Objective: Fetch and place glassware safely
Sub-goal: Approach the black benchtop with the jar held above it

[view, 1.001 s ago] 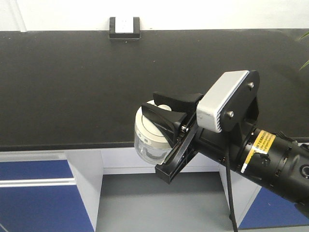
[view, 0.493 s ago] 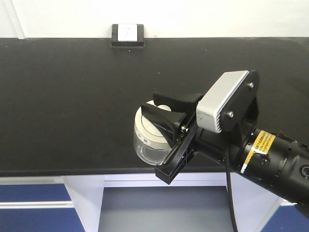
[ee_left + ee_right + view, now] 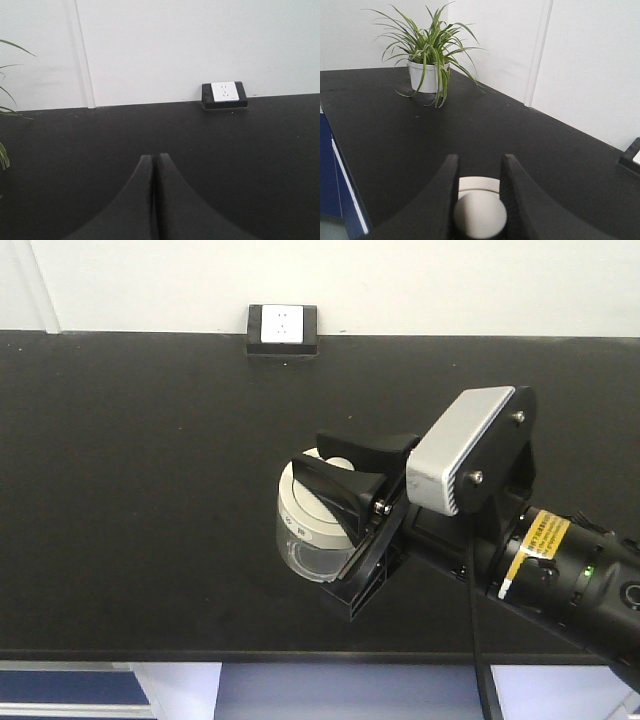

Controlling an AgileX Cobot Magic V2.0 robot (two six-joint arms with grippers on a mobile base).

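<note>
The glassware is a small squat clear glass jar point(image 3: 305, 535) with a cream-white lid and a round central knob. My right gripper point(image 3: 345, 465) is shut on that knob and holds the jar tilted in the air above the black countertop point(image 3: 150, 490). In the right wrist view the knob and lid point(image 3: 479, 212) sit between my two black fingers point(image 3: 440, 200). My left gripper point(image 3: 153, 157) is shut and empty, its fingertips pressed together over the countertop point(image 3: 60, 160). The left gripper does not show in the front view.
A black-framed white wall socket point(image 3: 282, 327) sits at the back edge of the counter, also in the left wrist view point(image 3: 224, 94). A potted spider plant point(image 3: 427, 60) stands on the counter's far corner. Blue cabinet fronts point(image 3: 60, 695) lie below the front edge. White wall behind.
The view has moved forward over the counter: the socket and the counter's front edge have slid down in the frame. The jar stays gripped in the right gripper, now fully over the countertop.
</note>
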